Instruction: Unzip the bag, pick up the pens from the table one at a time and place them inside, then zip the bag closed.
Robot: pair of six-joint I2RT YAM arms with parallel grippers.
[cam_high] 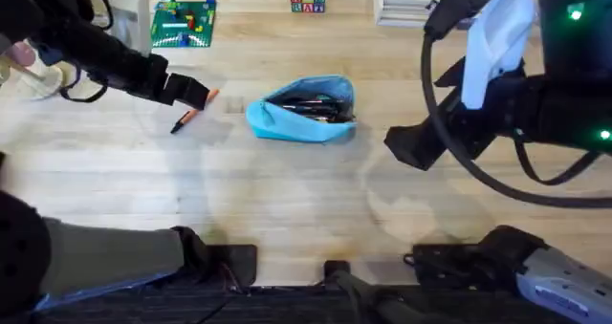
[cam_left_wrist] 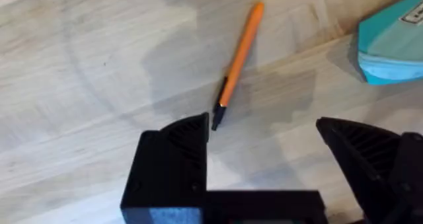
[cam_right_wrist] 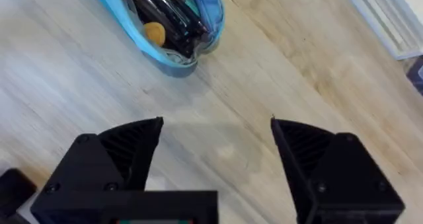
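We see the bag [cam_high: 304, 109] lying unzipped near the middle of the table [cam_high: 287, 200], dark pens [cam_high: 311, 105] already inside it. An orange pen [cam_high: 186, 118] lies on the wood to its left, apart from the bag. The left gripper [cam_left_wrist: 264, 141] hangs spread wide just over this pen's dark tip, holding nothing. The right gripper [cam_right_wrist: 217, 141] is open and empty, to the right of the bag.

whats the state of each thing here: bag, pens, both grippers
bag: unzipped, open, lying on the table, dark pens inside
orange pen: lying flat on the table, outside the bag, not gripped
left gripper: fingers open, empty, just above the orange pen
right gripper: fingers open, empty, beside the bag
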